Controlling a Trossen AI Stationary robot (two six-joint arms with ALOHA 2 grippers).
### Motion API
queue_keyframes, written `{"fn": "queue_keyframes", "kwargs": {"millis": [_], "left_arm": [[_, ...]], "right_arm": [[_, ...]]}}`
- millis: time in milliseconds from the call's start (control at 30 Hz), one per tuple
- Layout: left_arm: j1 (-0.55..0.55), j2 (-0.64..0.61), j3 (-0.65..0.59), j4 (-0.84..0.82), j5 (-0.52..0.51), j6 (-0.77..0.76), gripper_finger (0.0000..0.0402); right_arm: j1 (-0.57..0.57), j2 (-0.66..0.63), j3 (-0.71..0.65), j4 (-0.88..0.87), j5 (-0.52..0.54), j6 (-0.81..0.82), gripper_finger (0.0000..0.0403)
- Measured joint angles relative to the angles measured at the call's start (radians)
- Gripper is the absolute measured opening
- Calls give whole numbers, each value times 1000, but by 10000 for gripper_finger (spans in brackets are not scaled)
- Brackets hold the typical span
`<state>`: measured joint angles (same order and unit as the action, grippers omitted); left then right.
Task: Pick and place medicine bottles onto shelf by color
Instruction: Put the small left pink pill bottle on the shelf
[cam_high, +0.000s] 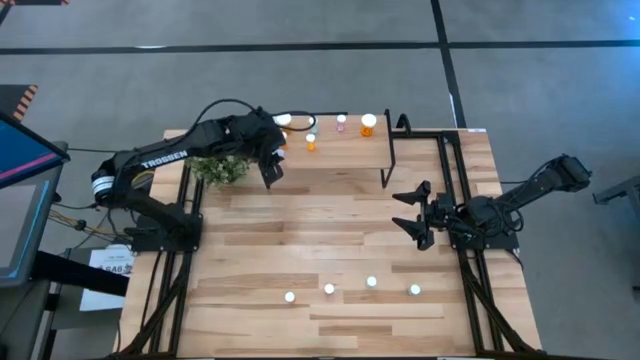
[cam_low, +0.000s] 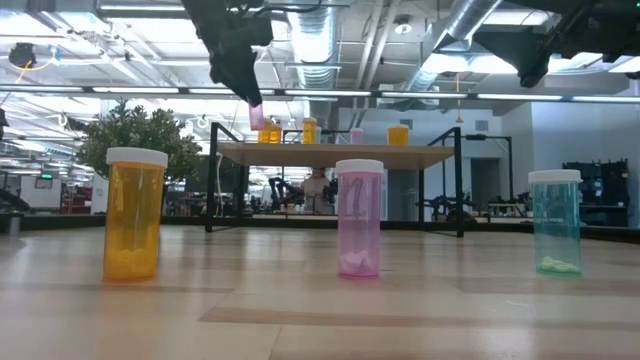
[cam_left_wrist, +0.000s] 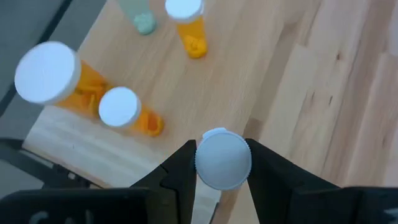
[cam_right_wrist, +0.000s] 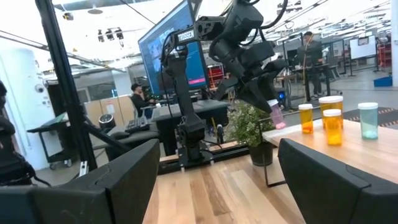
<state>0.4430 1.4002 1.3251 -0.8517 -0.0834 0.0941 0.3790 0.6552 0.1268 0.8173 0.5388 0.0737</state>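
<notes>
Here, the left end effector (cam_left_wrist: 222, 163) is gripping a pink medicine bottle (cam_right_wrist: 276, 116) by its white cap (cam_left_wrist: 222, 159), fingers pinching the cap from both sides, and is hanging it just off the shelf (cam_high: 350, 152) edge nearest the potted plant (cam_high: 222, 167). The hold by the cap is leaving the bottle's body free below, which looks suited to lowering it upright onto the wood. Already on the shelf, three orange bottles (cam_left_wrist: 121, 112) are clustering at this near end, a pale green one (cam_right_wrist: 368, 120) is standing beyond them, and another pink bottle (cam_high: 341, 121) and a larger orange one (cam_high: 369, 123) are sitting farther along, so the sorting by colour appears well under way; judging by that, the carried bottle probably belongs beside the pink one.

The right end effector (cam_high: 417, 212) is waiting high over the surface (cam_high: 330, 240) near the shelf's far end, its jaws standing wide and empty. Four more bottles are lining the front of the surface, among them an orange one (cam_low: 134, 213), a pink one (cam_low: 359, 217) and a green one (cam_low: 555, 221).
</notes>
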Motion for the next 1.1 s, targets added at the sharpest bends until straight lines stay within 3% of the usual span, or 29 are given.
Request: {"fn": "queue_keyframes", "kwargs": {"millis": [733, 1100], "left_arm": [[82, 63, 0, 37, 79, 36, 109], [82, 63, 0, 39, 74, 29, 151]], "right_arm": [[0, 0, 0, 5, 4, -4, 351], [0, 0, 0, 4, 4, -3, 351]]}}
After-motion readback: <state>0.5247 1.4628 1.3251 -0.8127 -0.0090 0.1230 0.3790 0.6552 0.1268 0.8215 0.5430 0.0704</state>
